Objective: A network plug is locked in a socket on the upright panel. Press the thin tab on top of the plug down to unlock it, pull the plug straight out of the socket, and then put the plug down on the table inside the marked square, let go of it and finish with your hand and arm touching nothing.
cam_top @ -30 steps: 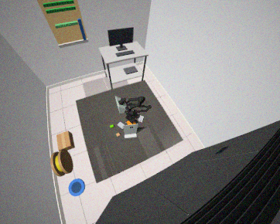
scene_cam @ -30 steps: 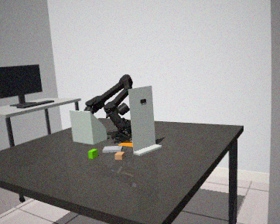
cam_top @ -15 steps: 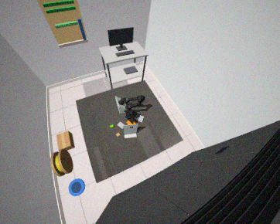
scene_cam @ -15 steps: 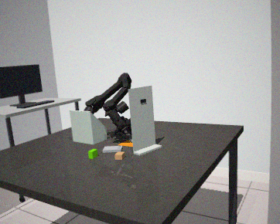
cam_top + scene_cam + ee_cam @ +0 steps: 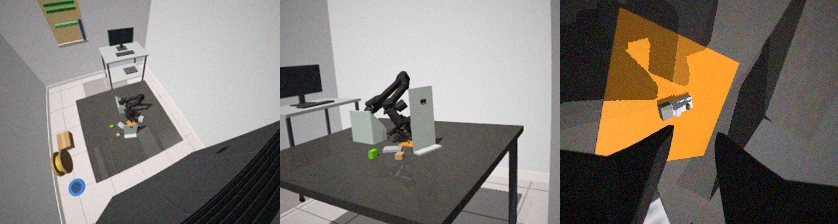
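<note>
The plug [image 5: 675, 107], small, grey and white, lies on the orange marked square [image 5: 705, 100] [image 5: 405, 144] [image 5: 130, 122], inside its edges in the wrist view. My gripper [image 5: 695, 134] [image 5: 402, 138] is partly open, with nothing between its two dark fingertips. The plug lies just beyond the fingertips in the wrist view, nearer the left finger, with a visible gap to both. A dark shadow covers the square's upper left part. The upright panel [image 5: 421, 125] [image 5: 130, 129] stands beside the square, its dark socket opening [image 5: 423, 101] high up. The plug is too small to make out in the top and exterior views.
A pale wedge-shaped block [image 5: 362, 127] [image 5: 119, 104] stands near the arm. A flat grey block [image 5: 392, 149] [image 5: 121, 125], a green cube [image 5: 372, 154] [image 5: 111, 126] and a peach cube [image 5: 399, 155] [image 5: 117, 134] lie on the dark table. Another pale block [image 5: 141, 119] lies on the arm's other side.
</note>
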Tool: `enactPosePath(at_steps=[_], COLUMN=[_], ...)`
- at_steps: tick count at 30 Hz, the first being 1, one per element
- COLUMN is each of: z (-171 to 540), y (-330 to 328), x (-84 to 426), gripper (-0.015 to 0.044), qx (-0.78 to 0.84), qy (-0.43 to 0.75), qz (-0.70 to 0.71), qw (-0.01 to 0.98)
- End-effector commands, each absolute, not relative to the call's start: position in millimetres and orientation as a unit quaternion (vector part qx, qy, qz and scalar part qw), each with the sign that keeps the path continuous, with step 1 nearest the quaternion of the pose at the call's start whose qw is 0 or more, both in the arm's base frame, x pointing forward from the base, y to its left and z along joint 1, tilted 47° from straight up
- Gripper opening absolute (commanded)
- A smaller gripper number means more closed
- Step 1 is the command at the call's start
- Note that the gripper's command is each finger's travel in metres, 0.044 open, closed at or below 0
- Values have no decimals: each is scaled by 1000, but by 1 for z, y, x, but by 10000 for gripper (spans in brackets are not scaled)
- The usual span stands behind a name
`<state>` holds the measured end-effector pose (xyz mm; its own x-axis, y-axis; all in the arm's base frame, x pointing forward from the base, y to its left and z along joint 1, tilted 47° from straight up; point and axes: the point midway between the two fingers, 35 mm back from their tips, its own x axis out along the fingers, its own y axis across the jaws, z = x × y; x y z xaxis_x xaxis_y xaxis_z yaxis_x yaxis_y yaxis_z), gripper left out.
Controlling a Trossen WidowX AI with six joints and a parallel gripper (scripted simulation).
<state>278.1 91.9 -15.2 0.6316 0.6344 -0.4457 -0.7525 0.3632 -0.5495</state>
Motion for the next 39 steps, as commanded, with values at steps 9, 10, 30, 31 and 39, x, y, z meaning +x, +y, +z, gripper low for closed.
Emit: enactPosePath(at_steps=[9,10,30,31,39], z=[-10,-9,-1,-1,3], y=[85,84,72,71,66], x=[278,278,279,279,279], gripper=[156,156,156,156,156], qx=[-378,-378,-380,-380,-381], qy=[78,78,81,81,82], qz=[425,425,427,427,427], qw=[819,819,817,817,816])
